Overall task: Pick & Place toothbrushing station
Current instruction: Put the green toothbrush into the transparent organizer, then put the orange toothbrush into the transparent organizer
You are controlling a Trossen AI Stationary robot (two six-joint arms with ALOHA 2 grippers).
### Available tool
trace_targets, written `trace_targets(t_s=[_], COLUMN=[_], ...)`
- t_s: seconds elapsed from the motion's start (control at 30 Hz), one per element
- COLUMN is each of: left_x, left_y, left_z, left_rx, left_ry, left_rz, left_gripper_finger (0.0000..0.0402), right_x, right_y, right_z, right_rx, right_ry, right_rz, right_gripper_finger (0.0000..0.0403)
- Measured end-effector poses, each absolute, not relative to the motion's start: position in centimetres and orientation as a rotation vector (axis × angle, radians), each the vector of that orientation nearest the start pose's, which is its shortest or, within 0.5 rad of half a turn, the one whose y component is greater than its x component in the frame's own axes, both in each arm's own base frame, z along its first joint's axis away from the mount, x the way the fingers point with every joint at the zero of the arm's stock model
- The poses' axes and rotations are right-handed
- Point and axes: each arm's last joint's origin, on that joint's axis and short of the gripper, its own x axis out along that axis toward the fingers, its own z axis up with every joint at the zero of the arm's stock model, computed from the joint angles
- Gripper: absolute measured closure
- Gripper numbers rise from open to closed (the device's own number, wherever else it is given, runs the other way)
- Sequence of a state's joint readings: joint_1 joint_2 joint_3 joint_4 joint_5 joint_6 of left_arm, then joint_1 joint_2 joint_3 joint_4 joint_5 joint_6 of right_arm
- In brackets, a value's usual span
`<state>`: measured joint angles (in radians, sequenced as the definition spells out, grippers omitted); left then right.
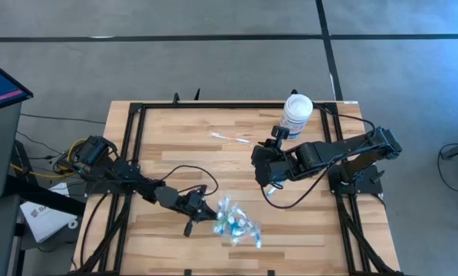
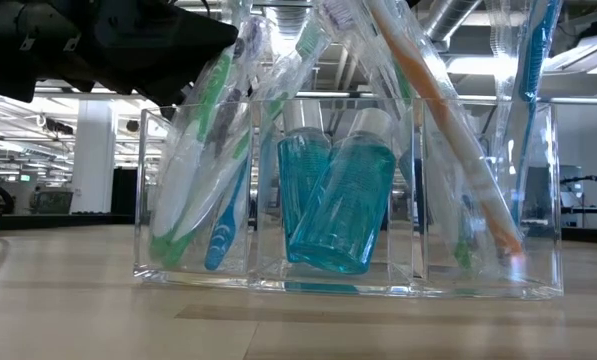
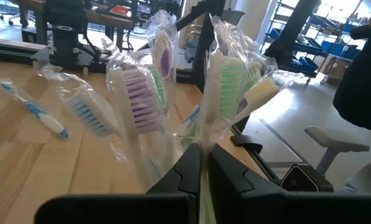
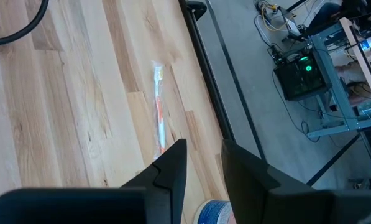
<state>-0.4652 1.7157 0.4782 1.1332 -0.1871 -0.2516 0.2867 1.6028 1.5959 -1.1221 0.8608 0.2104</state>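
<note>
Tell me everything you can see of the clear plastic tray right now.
The clear tray is a see-through plastic organizer with upright walls and dividers forming side-by-side compartments. It stands upright on the wooden table, toward the front edge. Bagged toothbrushes lean in its compartments, and two teal bottles tilt in the middle one. The left tool is right beside it, pinching a wrapped green toothbrush.

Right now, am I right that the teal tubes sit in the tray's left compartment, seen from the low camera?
Not quite: the teal tubes sit in the middle compartment of the tray, as the low view shows. The left compartment holds a green brush and a blue one.
</note>
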Motion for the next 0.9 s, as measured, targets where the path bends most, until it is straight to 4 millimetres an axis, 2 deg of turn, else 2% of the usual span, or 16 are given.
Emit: trace_targets(t_s=[0.27,0.63,0.9], left_x=[26.19,26.12,25.68], left_y=[-12.61,-12.57,-12.31], left_z=[14.21,14.01,14.76], left_rx=[-0.206,-0.194,-0.14], left_ry=[0.143,0.166,0.135], left_rz=[-0.283,-0.278,-0.276], left_gripper_finger=[0.0385,0.0302,0.0253], right_x=[30.44,30.45,30.45], right_y=[6.69,6.7,6.7], right_z=[34.74,34.73,34.73], right_rx=[-0.431,-0.427,-0.427], right_ry=[0.893,0.895,0.895], right_rz=[-0.603,-0.598,-0.597], right_gripper_finger=[0.0311,0.0311,0.0311])
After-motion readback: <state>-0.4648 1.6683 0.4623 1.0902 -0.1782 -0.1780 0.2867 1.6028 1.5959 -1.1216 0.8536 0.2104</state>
